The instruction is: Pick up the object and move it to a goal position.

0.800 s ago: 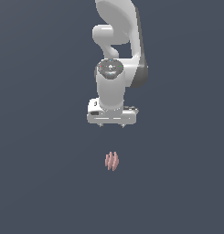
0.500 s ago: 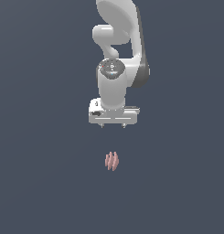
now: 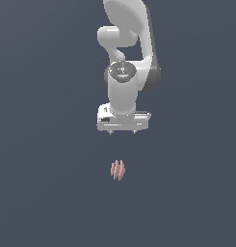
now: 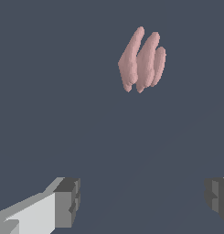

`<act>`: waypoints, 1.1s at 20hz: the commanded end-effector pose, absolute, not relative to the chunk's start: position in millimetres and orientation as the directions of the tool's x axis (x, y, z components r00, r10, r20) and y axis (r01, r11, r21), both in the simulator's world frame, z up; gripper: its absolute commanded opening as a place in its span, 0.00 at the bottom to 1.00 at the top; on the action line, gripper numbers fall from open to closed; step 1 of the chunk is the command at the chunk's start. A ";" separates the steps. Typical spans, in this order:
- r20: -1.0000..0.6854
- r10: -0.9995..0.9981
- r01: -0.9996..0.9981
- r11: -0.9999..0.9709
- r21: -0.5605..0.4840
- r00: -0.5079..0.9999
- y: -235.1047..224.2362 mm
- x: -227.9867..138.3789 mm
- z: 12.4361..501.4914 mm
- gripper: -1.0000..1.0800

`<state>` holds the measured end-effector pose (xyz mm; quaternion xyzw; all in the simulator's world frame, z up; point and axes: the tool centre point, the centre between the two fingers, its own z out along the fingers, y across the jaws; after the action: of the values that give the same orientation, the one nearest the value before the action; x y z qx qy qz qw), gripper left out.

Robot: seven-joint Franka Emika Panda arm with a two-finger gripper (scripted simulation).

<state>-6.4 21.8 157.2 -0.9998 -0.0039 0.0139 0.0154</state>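
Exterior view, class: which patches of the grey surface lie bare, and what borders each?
Bare grey surface lies on both sides of the pink object and nearer the camera. The only crowded strip is farther back, where the open gripper and arm hang.

We're looking at a tiny pale pink-salmon object (image 3: 118, 170) made of three slim ribbed lobes packed side by side (image 4: 141, 60). It lies on the flat dark grey-blue desk (image 3: 47, 183), alone, touching nothing, its lobes tapering to rounded tips.
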 end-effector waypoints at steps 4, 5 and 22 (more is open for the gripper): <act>-0.026 0.000 -0.001 -1.000 -0.029 1.000 20.7 2.2 154.8 0.96; -0.026 -0.003 -0.003 -1.000 -0.029 1.000 20.5 4.8 154.0 0.96; -0.010 -0.086 -0.086 -0.996 -0.011 0.996 10.3 83.0 121.8 0.96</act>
<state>75.5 11.5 125.7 -0.9992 0.0385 0.0058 0.0069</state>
